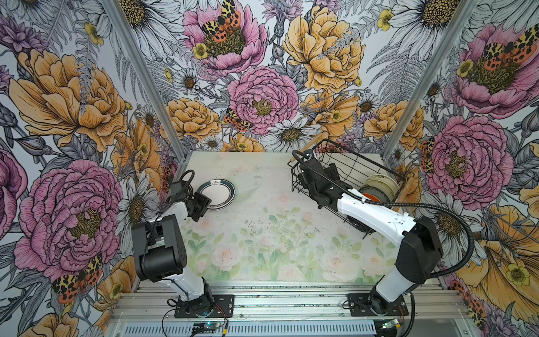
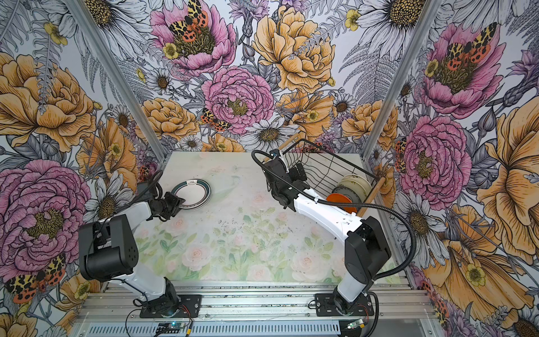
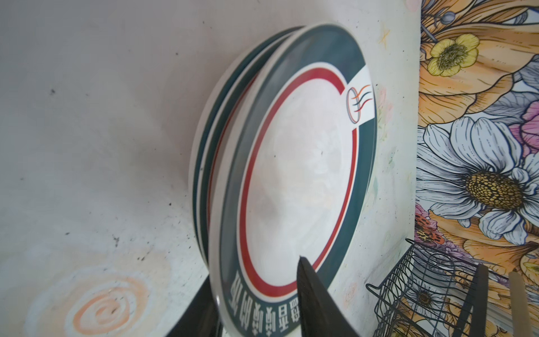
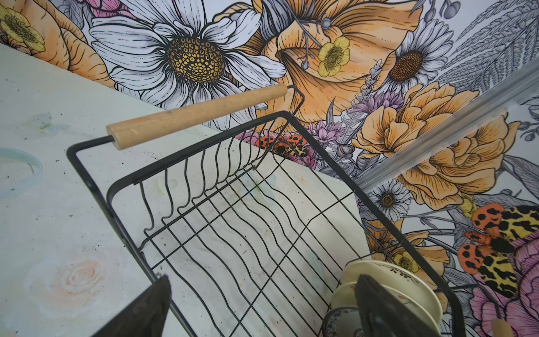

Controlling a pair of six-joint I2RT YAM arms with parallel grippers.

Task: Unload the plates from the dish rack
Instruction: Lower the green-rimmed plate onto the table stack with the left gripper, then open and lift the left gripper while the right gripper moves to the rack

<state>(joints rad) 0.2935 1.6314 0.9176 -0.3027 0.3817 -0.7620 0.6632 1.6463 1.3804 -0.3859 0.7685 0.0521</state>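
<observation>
- Left gripper [image 3: 255, 268]: black fingers astride the glossy rim of the top plate [image 3: 300, 175]; pressing or loose, cannot tell.
- Right gripper [image 4: 264, 277]: blades wide apart over the wavy wires of the dish rack [image 4: 204, 146], nothing between.
- Floral-printed surface [image 1: 262, 233]; rectangular black wire rack at its far right corner, with a round wooden handle [image 4: 198, 112].
- Near the left edge, flat stack of round white plates [image 1: 217, 189], dark green and red bands.
- Upright in the rack's nearer end, cream plates [image 1: 382, 182] and an orange plate [image 2: 339, 200].
</observation>
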